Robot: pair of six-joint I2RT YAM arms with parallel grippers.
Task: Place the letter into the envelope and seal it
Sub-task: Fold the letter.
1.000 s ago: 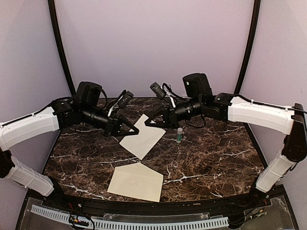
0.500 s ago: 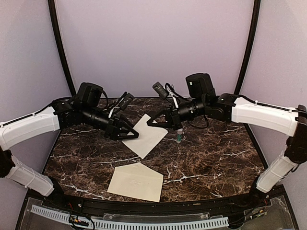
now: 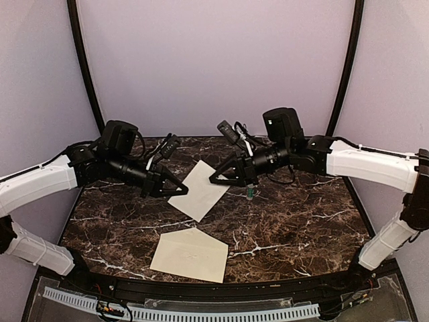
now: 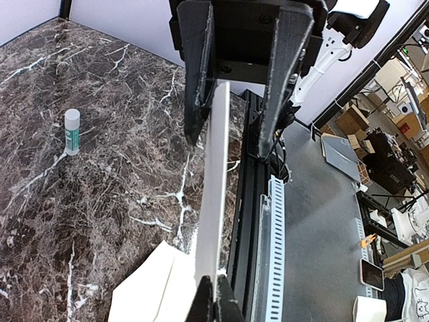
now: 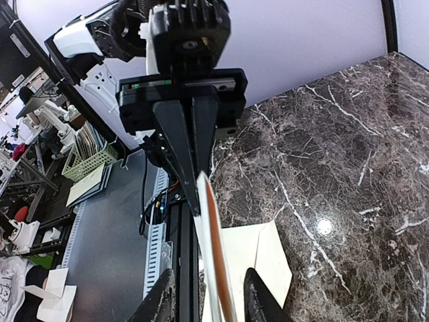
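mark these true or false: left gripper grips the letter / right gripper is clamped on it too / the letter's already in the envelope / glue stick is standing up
1. The left gripper is shut on the letter. True.
2. The right gripper is clamped on the letter too. False: its fingers stand open on either side of the sheet's far edge.
3. The letter is already in the envelope. False: the envelope lies alone near the front of the table, apart from the letter.
4. The glue stick stands upright on the table. True.
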